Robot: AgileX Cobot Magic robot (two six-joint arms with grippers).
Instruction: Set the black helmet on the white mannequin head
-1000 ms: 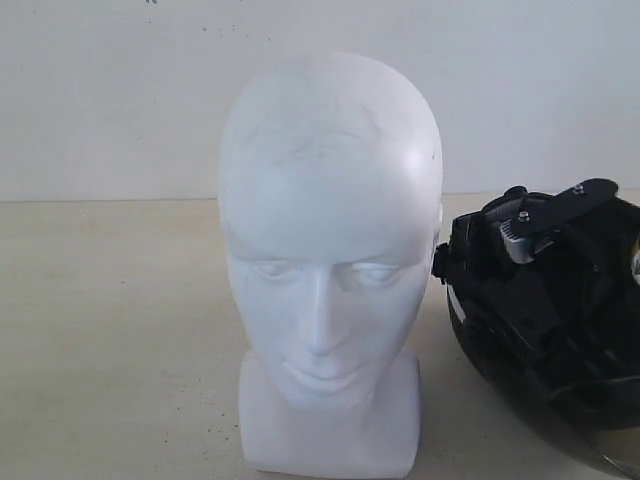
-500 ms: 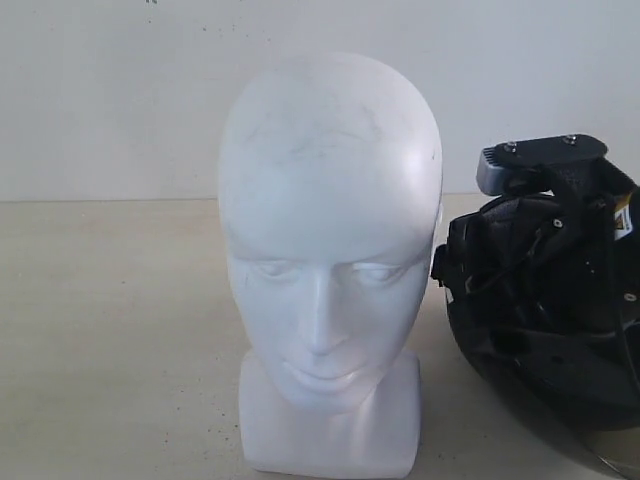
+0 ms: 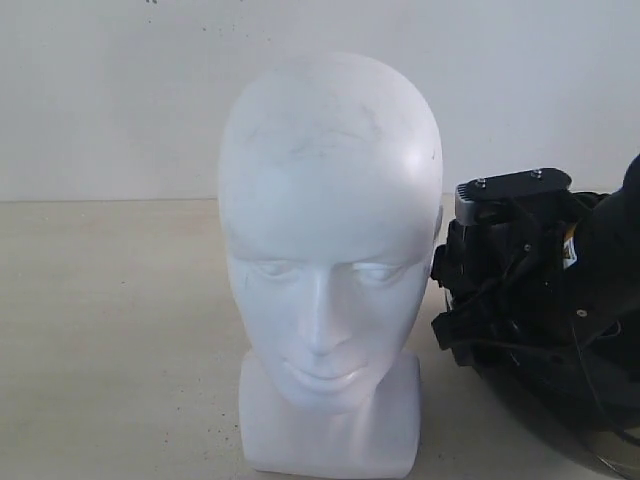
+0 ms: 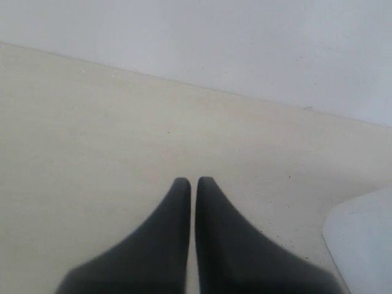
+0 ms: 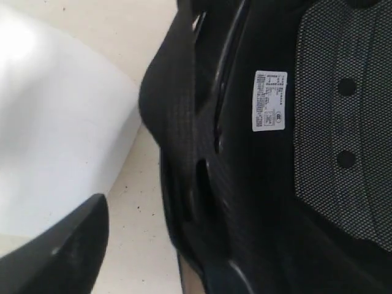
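The white mannequin head (image 3: 330, 270) stands upright in the middle of the table, face toward the exterior camera. To its right lies the black helmet (image 3: 540, 405), opening turned up, padding and a white label (image 5: 269, 101) showing. My right gripper (image 3: 500, 290) hangs over the helmet's rim nearest the head. It is open: one finger (image 5: 64, 248) sits outside the shell above bare table, and the other is hidden by the helmet. The left gripper (image 4: 193, 181) is shut and empty over the table, out of the exterior view.
A pale wall (image 3: 120, 90) runs behind the beige table (image 3: 110, 330). The gap between the head's neck base (image 4: 364, 245) and the helmet is narrow. A white curve of the head (image 5: 55, 122) lies close beside the right gripper's left finger.
The right gripper has moved left toward the head and, over the last half second, lower onto the helmet's rim. The head, the helmet and the left gripper have not visibly moved.
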